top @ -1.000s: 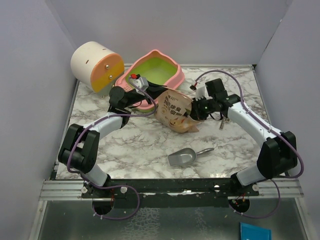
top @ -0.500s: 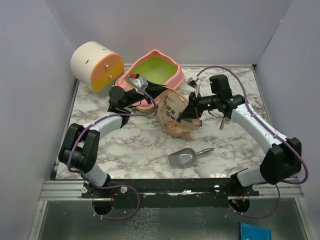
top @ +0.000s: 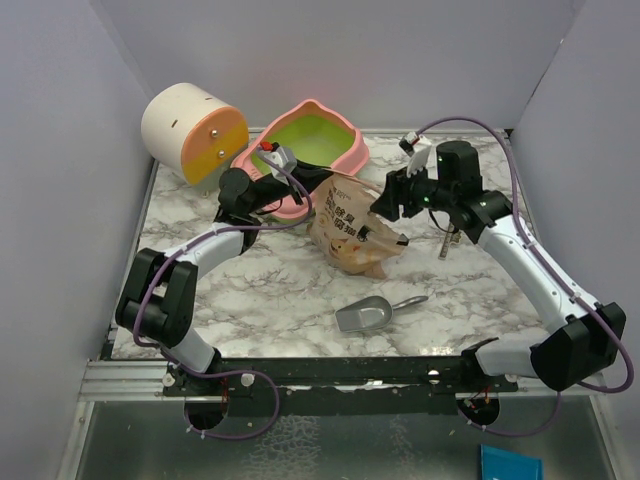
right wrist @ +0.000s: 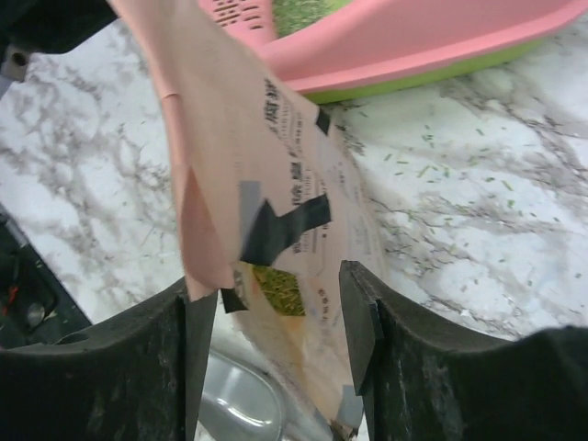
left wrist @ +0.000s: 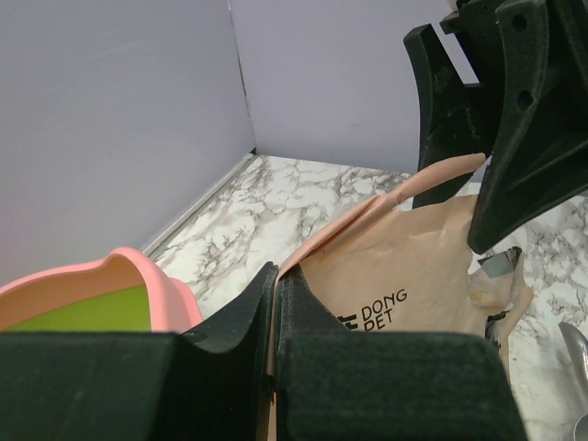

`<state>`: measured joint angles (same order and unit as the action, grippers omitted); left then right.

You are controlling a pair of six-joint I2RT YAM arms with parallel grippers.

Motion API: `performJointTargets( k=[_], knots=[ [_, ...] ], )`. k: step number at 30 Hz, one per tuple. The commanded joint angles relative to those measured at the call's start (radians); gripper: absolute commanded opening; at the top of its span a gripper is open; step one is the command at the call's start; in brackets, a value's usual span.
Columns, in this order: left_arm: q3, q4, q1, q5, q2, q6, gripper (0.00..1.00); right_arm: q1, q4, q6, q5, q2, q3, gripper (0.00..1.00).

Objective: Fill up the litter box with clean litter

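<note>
The litter box [top: 312,140], pink with a lime-green inside, stands at the back of the table. In front of it a tan bag [top: 350,225] stands tilted. My left gripper [top: 305,188] is shut on the bag's top edge, and the left wrist view shows that edge [left wrist: 367,216] pinched between the jaws [left wrist: 276,285]. My right gripper [top: 388,200] is open at the bag's right side. In the right wrist view its jaws [right wrist: 276,303] straddle the bag [right wrist: 248,156], whose pink flap rests against one finger. A few stray grains of clean litter [right wrist: 413,170] dot the marble; some green litter shows in the bag's opening.
A grey metal scoop [top: 375,313] lies on the marble nearer the front, just below the bag. A cream-and-orange cylinder [top: 193,132] stands at the back left beside the litter box. Grey walls close in the table on three sides.
My right gripper has opened, let go of the bag and risen toward the back right. The bag has settled a little leftward, still held by the left gripper.
</note>
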<state>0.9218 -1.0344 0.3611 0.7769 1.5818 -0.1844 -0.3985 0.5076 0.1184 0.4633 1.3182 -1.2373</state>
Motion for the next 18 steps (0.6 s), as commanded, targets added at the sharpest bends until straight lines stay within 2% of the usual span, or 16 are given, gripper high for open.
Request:
performJointTargets(
  k=[1, 11, 18],
  knots=[
    [0.048, -0.073, -0.010, -0.049, -0.063, 0.015, 0.00, -0.002, 0.043, -0.051, -0.180, -0.004, -0.022, 0.56],
    [0.051, -0.080, -0.011, -0.044, -0.062, 0.006, 0.00, -0.003, 0.045, -0.059, -0.107, -0.004, 0.096, 0.53],
    [0.049, -0.100, -0.011, -0.036, -0.056, -0.012, 0.00, -0.003, 0.004, -0.047, -0.086, 0.003, 0.178, 0.46]
  ],
)
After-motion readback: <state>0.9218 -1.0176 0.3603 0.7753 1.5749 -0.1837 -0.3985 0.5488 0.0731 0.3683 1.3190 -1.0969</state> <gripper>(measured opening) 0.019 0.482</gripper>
